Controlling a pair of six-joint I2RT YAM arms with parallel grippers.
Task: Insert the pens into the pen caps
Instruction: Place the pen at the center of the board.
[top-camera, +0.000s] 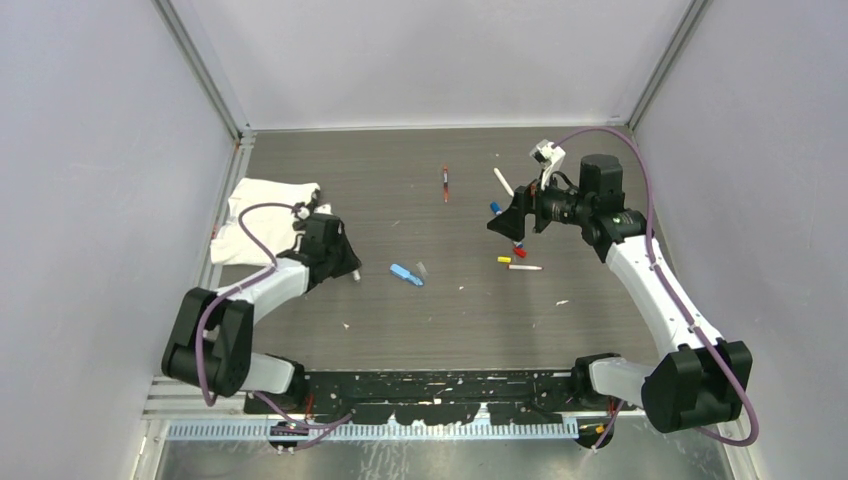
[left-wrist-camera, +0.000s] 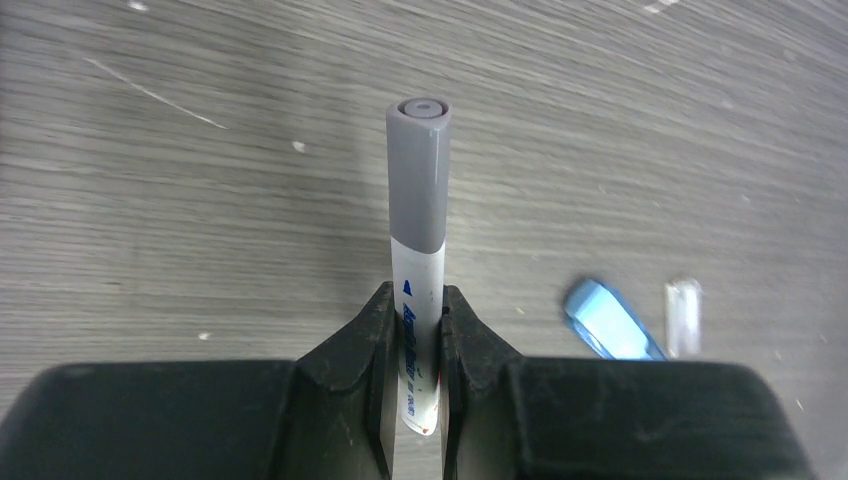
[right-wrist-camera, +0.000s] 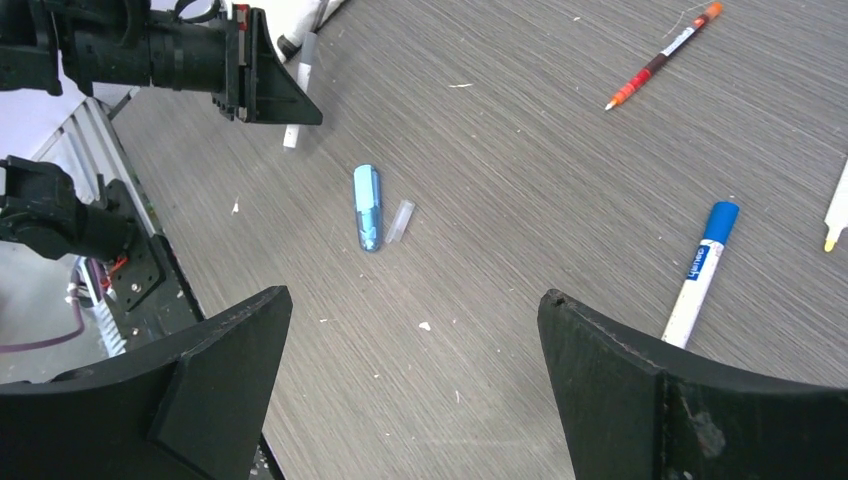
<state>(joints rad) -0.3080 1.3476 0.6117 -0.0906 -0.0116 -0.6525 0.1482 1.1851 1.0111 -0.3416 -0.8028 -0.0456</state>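
**Overhead and wrist views of a two-arm rig at a dark wood-grain bench (top-camera: 420, 330).**

**Left gripper (left-wrist-camera: 418, 312):** the jaws are narrow and clamped on the white barrel of the grey pen (left-wrist-camera: 421, 265). Its grey cap (left-wrist-camera: 418, 175) is seated on the end pointing away from the wrist. The pen is held over the left part of the bench at mid-depth. Whether its capped end meets the surface cannot be told. The cloth (top-camera: 262, 215) lies crumpled against the left edge, just beyond this gripper.

**Right gripper (right-wrist-camera: 412, 300):** the jaws are spread wide with nothing between them, over the right part of the bench and nearer the far edge than the near one.

**Loose items, right side:**
- The blue pen (right-wrist-camera: 700, 275) has a white barrel and a blue cap. It lies flat beside the right finger (right-wrist-camera: 680, 400) in the right wrist view.
- The yellow-tipped pen (top-camera: 503, 182) lies apart from the blue pen, toward the far edge.
- The orange pen (top-camera: 445, 183) lies alone toward the far edge at mid-width.
- A red cap (top-camera: 519, 251), a yellow cap (top-camera: 504, 259) and a red-tipped pen (top-camera: 524, 267) lie close together on the near side of the right gripper. Whether any of them touch cannot be told.

**Loose items, centre:** between the two grippers, a light-blue piece (top-camera: 405, 273) and a clear tube (top-camera: 421, 268) lie side by side, nearly touching.
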